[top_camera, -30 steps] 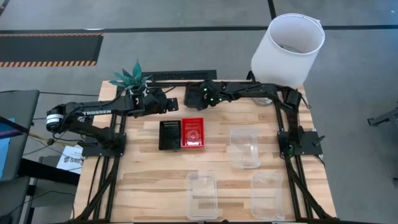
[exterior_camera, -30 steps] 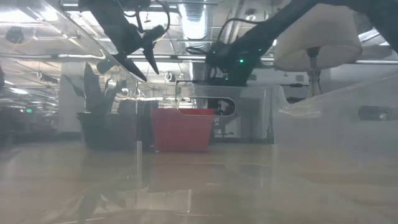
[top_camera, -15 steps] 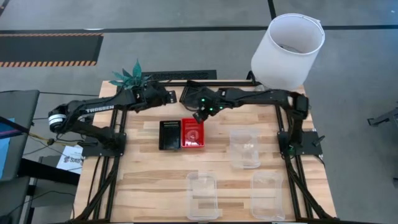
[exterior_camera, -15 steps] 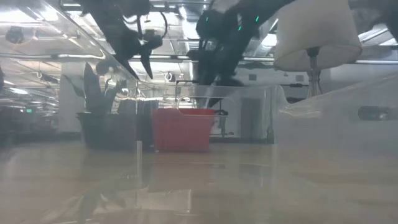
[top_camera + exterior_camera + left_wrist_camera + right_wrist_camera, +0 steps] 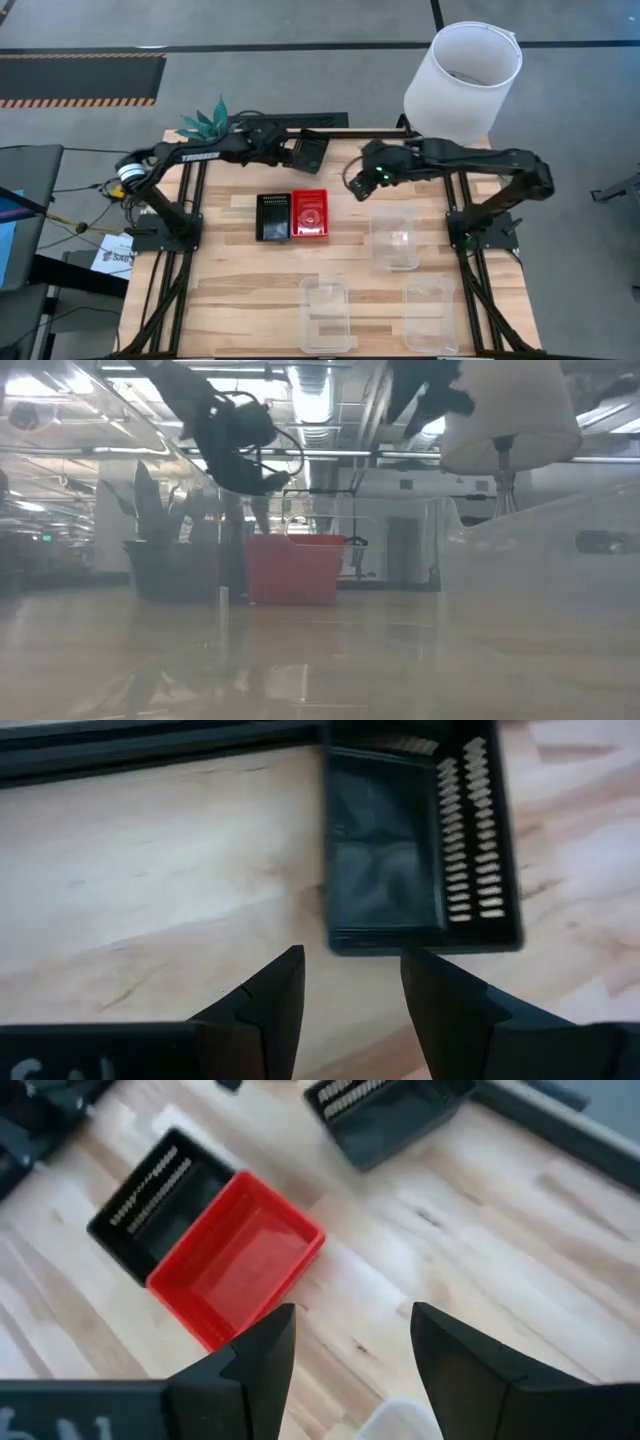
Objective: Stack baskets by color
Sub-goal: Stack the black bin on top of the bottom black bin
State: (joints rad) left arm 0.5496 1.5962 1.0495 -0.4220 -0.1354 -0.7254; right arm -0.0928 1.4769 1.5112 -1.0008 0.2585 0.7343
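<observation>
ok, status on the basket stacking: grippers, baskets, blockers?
Left gripper open by lone black basket. Right gripper open, empty. Red and black stacks centre. Nothing in the way.

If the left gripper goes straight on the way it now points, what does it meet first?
Most likely the lone black basket at the table's far edge. The left gripper, jaws open and empty, points at its near rim across bare wood, and nothing lies between. How high it hovers is unclear.

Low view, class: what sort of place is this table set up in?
Probably a large lab or workshop hall: exposed ceiling ducts and strip lights, a bare grey floor with hazard striping, and a wooden table fitted with two robot arms.
</observation>
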